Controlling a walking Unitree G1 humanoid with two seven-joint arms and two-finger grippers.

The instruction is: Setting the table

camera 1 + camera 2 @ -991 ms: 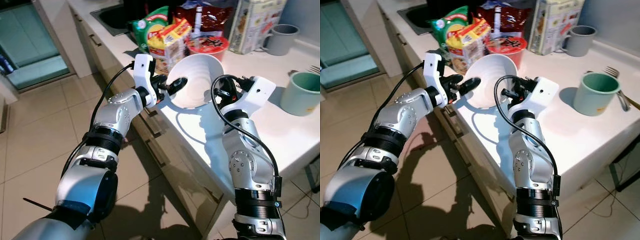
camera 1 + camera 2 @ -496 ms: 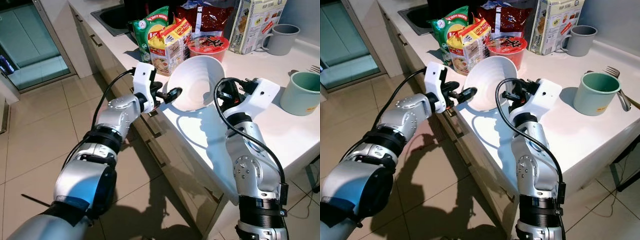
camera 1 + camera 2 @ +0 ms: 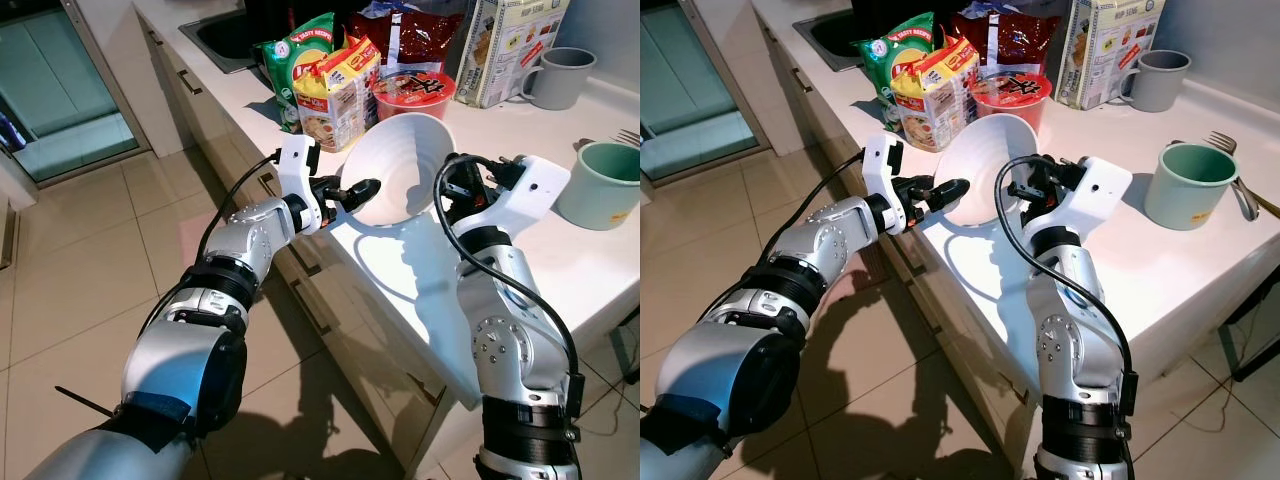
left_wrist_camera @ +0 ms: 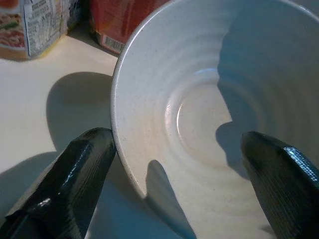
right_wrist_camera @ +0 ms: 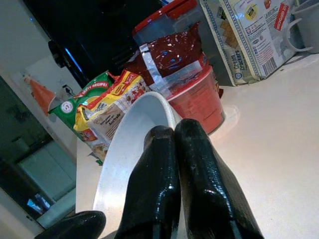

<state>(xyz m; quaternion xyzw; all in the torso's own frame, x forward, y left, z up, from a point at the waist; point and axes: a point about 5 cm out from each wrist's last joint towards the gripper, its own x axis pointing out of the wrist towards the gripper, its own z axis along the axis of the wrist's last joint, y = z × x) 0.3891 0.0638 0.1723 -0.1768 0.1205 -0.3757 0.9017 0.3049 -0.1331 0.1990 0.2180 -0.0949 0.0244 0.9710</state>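
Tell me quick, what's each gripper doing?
Left gripper: open, fingers straddling the tilted white ceramic bowl's rim.
Right gripper: shut on that bowl's rim.

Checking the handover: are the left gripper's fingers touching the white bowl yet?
Apart. The left wrist view shows the left gripper open, its fingers straddling the rim of the white bowl, with a thin gap beside the rim.

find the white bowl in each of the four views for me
Left eye view: white bowl, tilted, centre, between both arms.
Right eye view: centre, at the counter's near edge.
Left wrist view: rim and ridged inside, close up.
Right wrist view: rim behind the right pincer.
Shared landmark: red cup noodles, behind the bowl.
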